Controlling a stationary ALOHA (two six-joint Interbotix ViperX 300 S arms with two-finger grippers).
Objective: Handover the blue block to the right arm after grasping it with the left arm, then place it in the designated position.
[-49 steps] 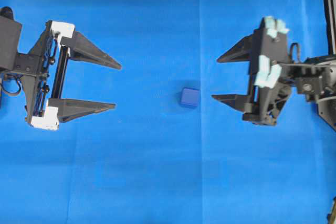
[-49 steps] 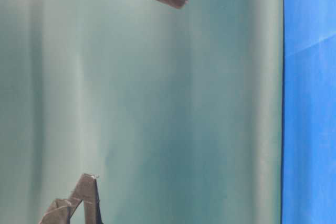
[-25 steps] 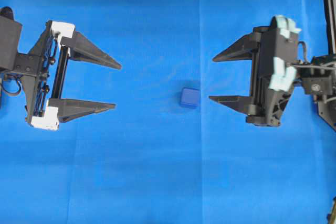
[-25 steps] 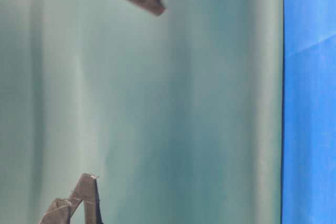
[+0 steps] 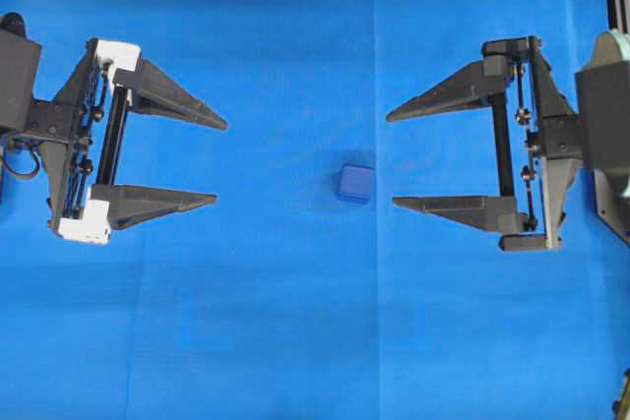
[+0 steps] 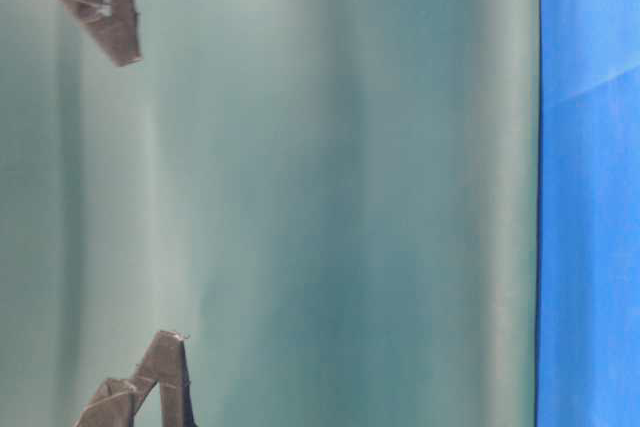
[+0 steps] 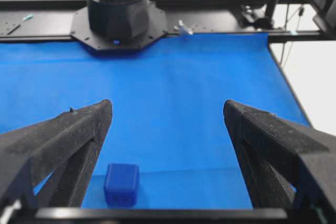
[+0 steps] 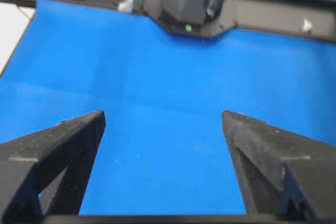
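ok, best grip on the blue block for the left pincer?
Probably its two opposite vertical side faces, coming from above. The blue block sits flat and alone on the cloth, narrower than the open left pincer, leaving room on both sides for the fingers.

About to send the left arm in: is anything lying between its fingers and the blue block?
No. In the overhead view only bare blue cloth lies between the left gripper and the blue block.

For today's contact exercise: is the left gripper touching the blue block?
Apart. In the overhead view, bare blue cloth separates the open left gripper from the blue block.
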